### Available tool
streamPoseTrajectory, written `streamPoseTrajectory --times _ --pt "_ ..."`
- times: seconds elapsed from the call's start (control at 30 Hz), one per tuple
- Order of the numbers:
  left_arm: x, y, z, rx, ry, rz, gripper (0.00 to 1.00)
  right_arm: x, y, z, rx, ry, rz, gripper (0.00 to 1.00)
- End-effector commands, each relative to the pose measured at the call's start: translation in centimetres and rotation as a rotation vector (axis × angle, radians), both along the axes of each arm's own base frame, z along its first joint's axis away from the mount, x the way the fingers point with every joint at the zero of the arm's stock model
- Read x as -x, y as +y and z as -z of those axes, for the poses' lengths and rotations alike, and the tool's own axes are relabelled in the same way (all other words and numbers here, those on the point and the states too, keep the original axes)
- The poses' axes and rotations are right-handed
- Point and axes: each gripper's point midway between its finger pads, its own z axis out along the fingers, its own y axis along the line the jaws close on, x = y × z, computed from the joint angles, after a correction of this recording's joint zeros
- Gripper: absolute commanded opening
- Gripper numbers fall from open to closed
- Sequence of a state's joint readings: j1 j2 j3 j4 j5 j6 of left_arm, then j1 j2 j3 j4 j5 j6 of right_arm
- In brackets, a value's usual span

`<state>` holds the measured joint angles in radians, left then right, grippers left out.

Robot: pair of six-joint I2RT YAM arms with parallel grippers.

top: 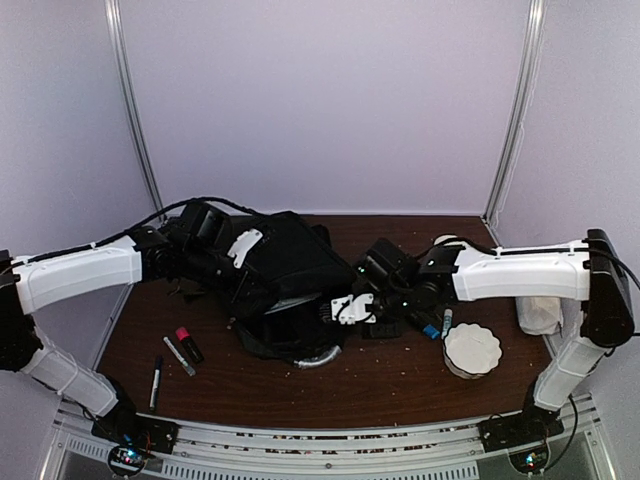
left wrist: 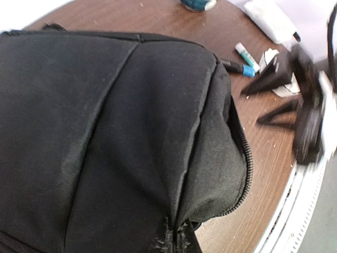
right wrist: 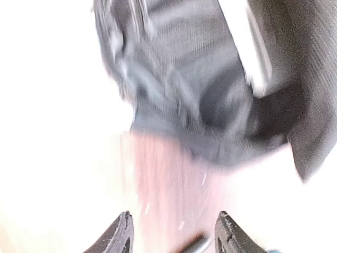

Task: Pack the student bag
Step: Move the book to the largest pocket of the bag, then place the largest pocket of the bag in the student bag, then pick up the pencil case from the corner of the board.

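One student bag (top: 290, 275) sits mid-table — the left gripper (top: 238, 248) pinched shut on its far-left fabric, the right gripper (right wrist: 174, 234) at its right, fingers apart, empty. Three markers (top: 178, 355) lie near left.

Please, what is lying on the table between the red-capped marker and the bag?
Nothing. In the top view, only bare brown table separates the red-capped marker from the bag.

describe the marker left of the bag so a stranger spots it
Find the student bag, the big black heap in the middle. Three pens lie on the table left of it. The marker is nearest the bag: short, thick, with a red end, unlike the slimmer two.
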<state>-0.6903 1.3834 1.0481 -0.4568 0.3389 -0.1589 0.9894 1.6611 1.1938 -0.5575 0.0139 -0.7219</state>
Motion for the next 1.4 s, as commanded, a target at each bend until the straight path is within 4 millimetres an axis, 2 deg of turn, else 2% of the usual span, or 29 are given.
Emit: streamPoseTrajectory --times 0.0,0.17,0.27,0.37,0.53,0.73,0.87,0.97,1.13,1.37 --pt "-0.9 -1.9 1.1 0.061 -0.012 0.036 0.0 0.1 -6.9 -0.6 0.033 0.149 0.184 0.52" --pt "-0.8 -2.5 3.1 0.064 0.031 0.054 0.0 -3.7 -14.6 -3.6 -0.024 0.167 0.486 0.48" --pt "-0.9 -2.8 3.7 0.07 0.039 0.058 0.0 -6.3 -20.6 -5.7 -0.056 0.132 0.714 0.44" --pt "-1.1 -3.2 4.0 0.077 0.05 0.064 0.0 -7.9 -27.0 -7.2 -0.054 0.067 0.948 0.43" --pt "-1.0 -3.4 4.3 0.083 0.061 0.069 0.0 -7.1 -36.3 -8.3 -0.072 -0.002 1.279 0.46" --pt "-0.8 -3.2 3.9 0.089 0.052 0.066 0.0 -5.2 -44.9 -8.3 -0.072 -0.091 1.587 0.52" --pt "-0.7 -3.1 3.4 0.096 0.048 0.067 0.0 -4.2 -48.5 -7.6 -0.069 -0.08 1.726 0.51" --pt "-0.6 -3.1 3.3 0.095 0.044 0.068 0.0 -3.8 -50.0 -6.5 -0.07 -0.037 1.783 0.51" --pt "-0.7 -3.2 3.3 0.094 0.046 0.071 0.0 -4.3 -51.0 -5.3 -0.101 -0.005 1.814 0.5" --pt "-0.8 -3.3 3.3 0.088 0.053 0.075 0.0 -5.1 -51.1 -3.7 -0.11 0.04 1.819 0.49"
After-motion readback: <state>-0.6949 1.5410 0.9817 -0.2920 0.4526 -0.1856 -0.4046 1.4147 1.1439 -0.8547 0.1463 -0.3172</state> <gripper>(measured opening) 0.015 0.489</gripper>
